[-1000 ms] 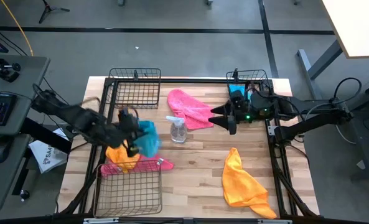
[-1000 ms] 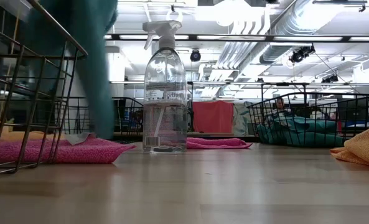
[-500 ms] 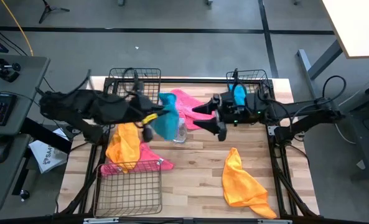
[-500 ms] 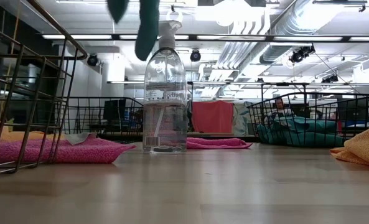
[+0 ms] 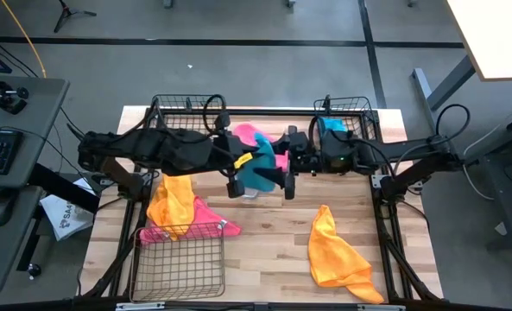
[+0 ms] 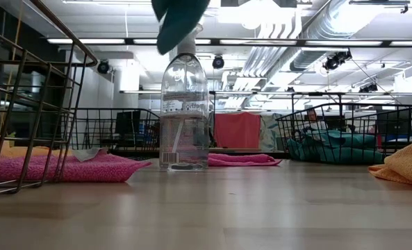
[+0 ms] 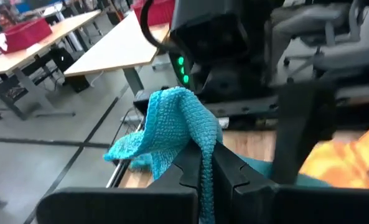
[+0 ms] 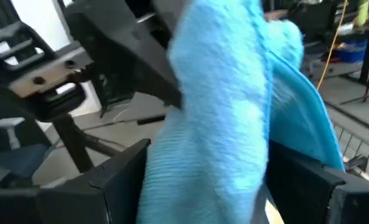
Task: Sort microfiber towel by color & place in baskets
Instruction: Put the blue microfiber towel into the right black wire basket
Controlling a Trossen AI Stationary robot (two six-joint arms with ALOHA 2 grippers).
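Over one second the left hand (image 5: pixel 241 175), clamped on a teal towel (image 5: pixel 257 168), carried it from left of centre to centre, into the right hand's (image 5: pixel 287 175) spread fingers, suggesting a handover toward the two o'clock basket (image 5: pixel 363 105).

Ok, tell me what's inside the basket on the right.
The right basket holds teal cloths heaped against its mesh wall. Whether anything lies beneath them cannot be seen; the right arm covers it from above.
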